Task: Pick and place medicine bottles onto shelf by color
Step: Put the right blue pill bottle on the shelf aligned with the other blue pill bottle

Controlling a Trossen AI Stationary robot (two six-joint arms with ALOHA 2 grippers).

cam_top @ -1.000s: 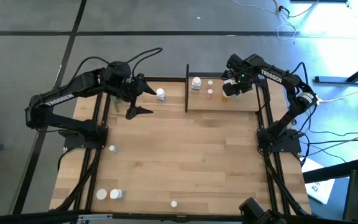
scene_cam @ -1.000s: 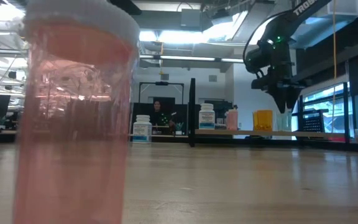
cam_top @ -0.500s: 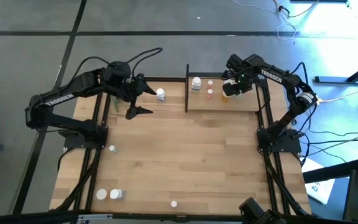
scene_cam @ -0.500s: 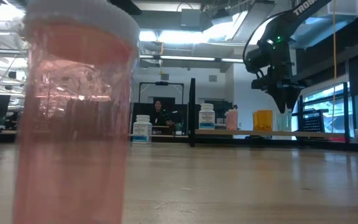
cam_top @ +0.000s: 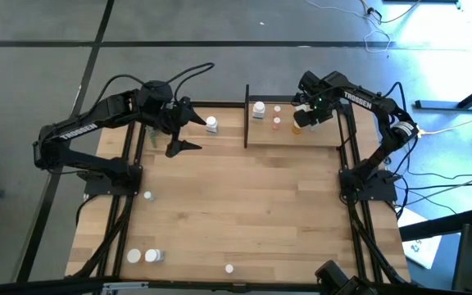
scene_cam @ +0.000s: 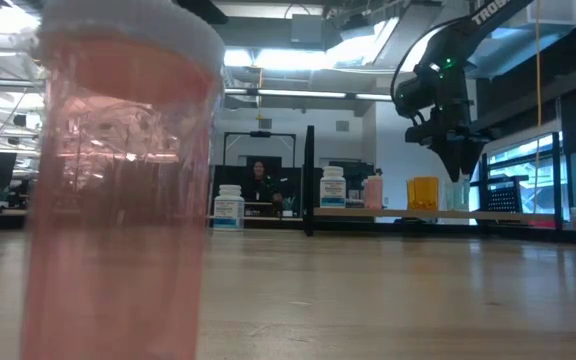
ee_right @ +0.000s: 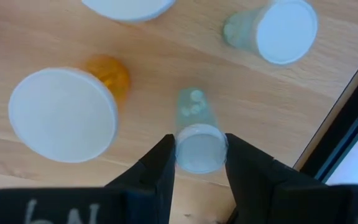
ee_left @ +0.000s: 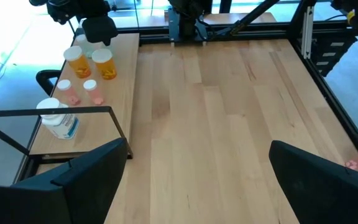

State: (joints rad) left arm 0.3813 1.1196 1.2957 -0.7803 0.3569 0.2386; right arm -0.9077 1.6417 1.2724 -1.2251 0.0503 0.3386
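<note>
**Right tool at the shelf's far end with a pale green bottle between its fingers**

Nearest the low camera stands a pink bottle, filling the foreground; in the high view more bottles are scattered along the near edge of the tabletop: a white pair, one small one near the middle, and another farther up on the left. Plenty of bare board lies between these and the shelf, so carries across the middle have open room.

Farther back, the left tool hangs over the far left of the tabletop with its fingers spread wide and nothing between them; a white bottle stands just beside it.

At the far right, the shelf carries a white bottle, two small pink ones and orange ones. The right tool is over the shelf's outer end, its fingers flanking a pale green bottle; whether they are pressing it or have just let go I cannot tell. A second pale green bottle stands near, so this looks like the placing step for the green group.

To do it well, I would judge: set the bottle upright, spread the fingers only slightly, and lift straight up. A white-capped orange bottle stands close on one side and a black shelf post and the board edge on the other, so sideways travel is tight here.
</note>
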